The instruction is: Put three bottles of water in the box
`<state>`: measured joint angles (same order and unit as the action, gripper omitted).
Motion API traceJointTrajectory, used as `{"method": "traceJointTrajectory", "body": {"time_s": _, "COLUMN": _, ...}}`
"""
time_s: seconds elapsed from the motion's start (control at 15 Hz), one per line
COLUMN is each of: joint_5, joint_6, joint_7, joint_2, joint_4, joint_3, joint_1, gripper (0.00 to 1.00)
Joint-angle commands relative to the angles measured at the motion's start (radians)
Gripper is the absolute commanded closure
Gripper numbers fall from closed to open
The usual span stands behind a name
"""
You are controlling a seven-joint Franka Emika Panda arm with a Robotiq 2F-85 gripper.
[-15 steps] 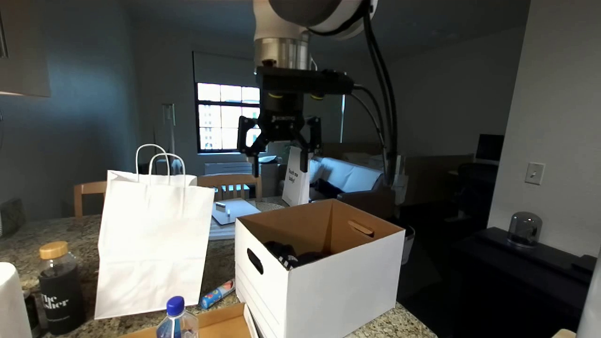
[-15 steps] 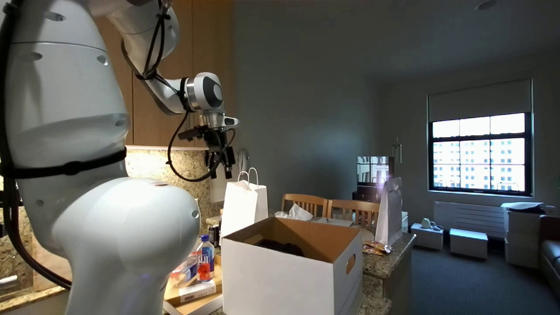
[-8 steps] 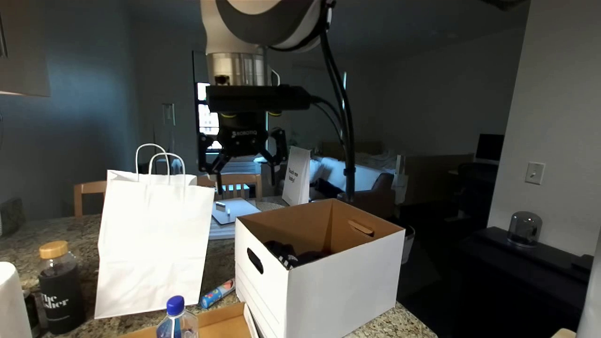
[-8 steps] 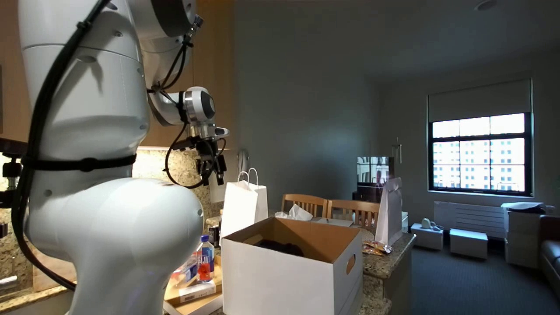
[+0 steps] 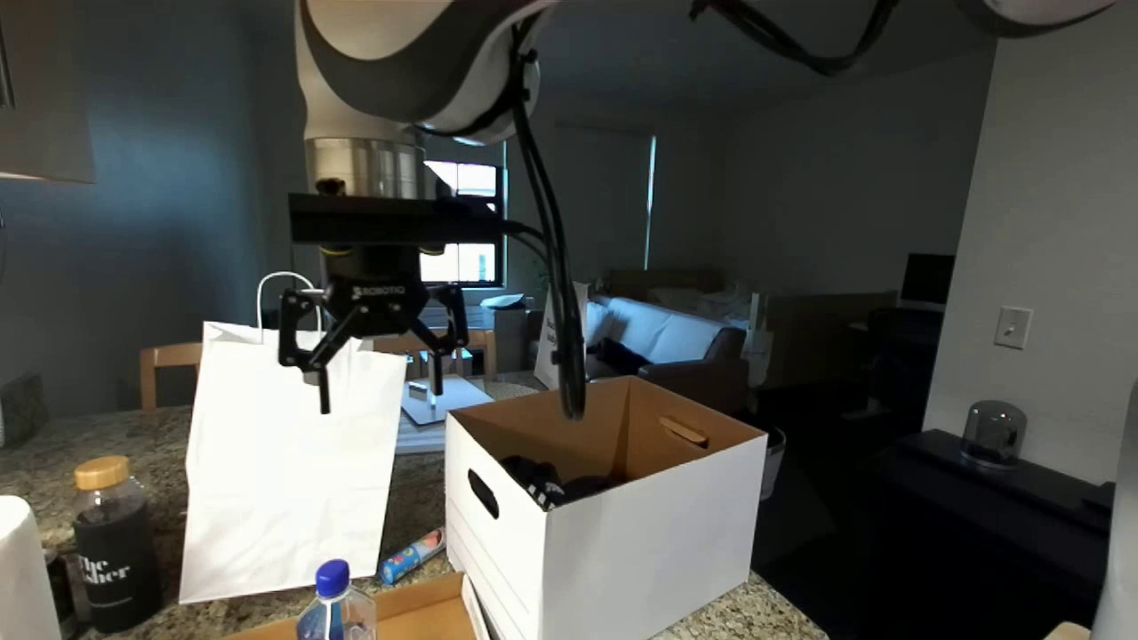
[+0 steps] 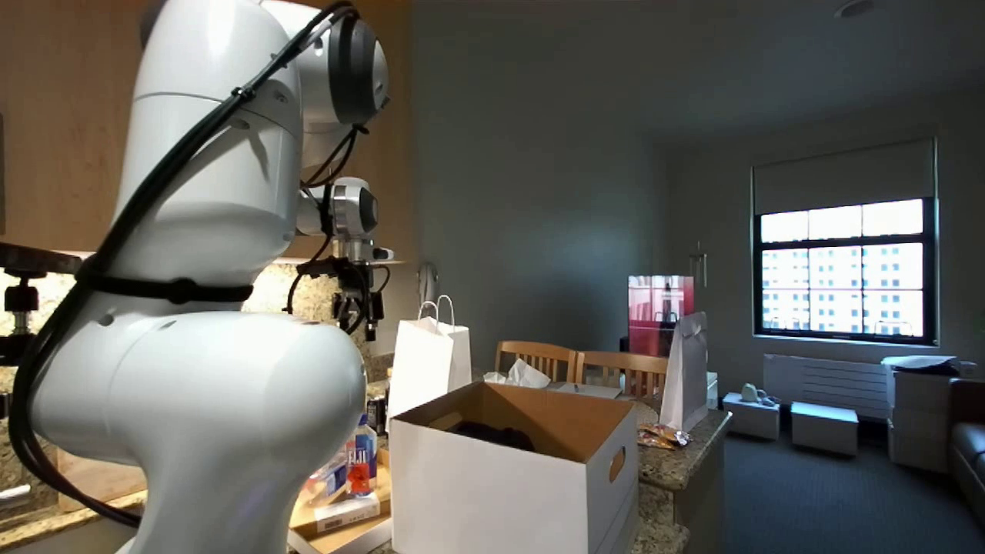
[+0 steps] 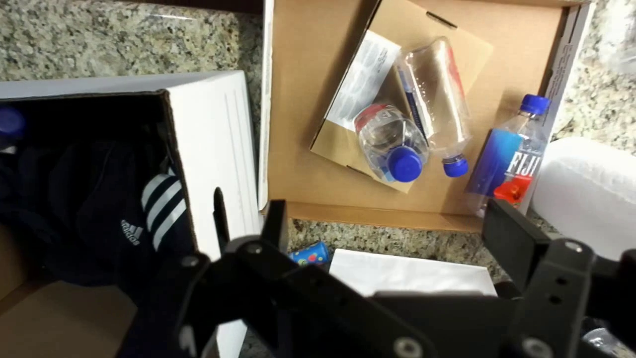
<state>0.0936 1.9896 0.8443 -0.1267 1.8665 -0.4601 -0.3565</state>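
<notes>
My gripper (image 5: 380, 400) is open and empty, in the air in front of the white paper bag; its wide-apart fingers also show in the wrist view (image 7: 387, 223). The white box (image 5: 649, 533) stands open beside it, also seen in the wrist view (image 7: 213, 149). Inside lie dark clothes and a blue cap (image 7: 10, 121); whatever is below that cap is mostly hidden. In the wrist view a shallow cardboard tray (image 7: 308, 149) holds one bottle seen cap-up (image 7: 392, 141), one lying clear bottle (image 7: 439, 99) and one labelled bottle (image 7: 512, 154) at its right edge. One bottle shows in an exterior view (image 6: 362, 462).
The tall white paper bag (image 5: 293, 480) stands behind the tray. A blue tube (image 5: 412, 557) lies between bag and box. A dark jar with a wooden lid (image 5: 116, 551) and a white roll (image 5: 22, 569) stand at the left. A flat carton (image 7: 338, 139) lies in the tray.
My open gripper has moved left and down, from behind and above the box to in front of the paper bag. The box, bag and visible bottles have not moved.
</notes>
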Motion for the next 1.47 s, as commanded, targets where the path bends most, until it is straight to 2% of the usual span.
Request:
{"method": "traceJointTrajectory", "body": {"time_s": 0.0, "joint_5": -0.019, "joint_6": 0.039, "joint_7": 0.011, "joint_2": -0.076, "joint_4": -0.066, "joint_3": 0.041, "joint_1": -0.056, "gripper": 0.00}}
{"method": "traceJointTrajectory", "body": {"time_s": 0.27, "joint_5": 0.046, "joint_6": 0.135, "joint_7": 0.058, "joint_2": -0.135, "joint_4": -0.084, "joint_3": 0.086, "joint_1": -0.116, "gripper": 0.00}}
{"method": "traceJointTrajectory", "body": {"time_s": 0.6, "joint_5": 0.108, "joint_6": 0.192, "joint_7": 0.086, "joint_2": -0.212, "joint_4": -0.092, "joint_3": 0.143, "joint_1": -0.172, "gripper": 0.00}}
{"method": "traceJointTrajectory", "body": {"time_s": 0.93, "joint_5": 0.097, "joint_6": 0.198, "joint_7": 0.057, "joint_2": -0.290, "joint_4": -0.117, "joint_3": 0.184, "joint_1": -0.186, "gripper": 0.00}}
{"method": "traceJointTrajectory", "body": {"time_s": 1.4, "joint_5": 0.056, "joint_6": 0.172, "joint_7": 0.021, "joint_2": -0.394, "joint_4": -0.176, "joint_3": 0.201, "joint_1": -0.190, "gripper": 0.00}}
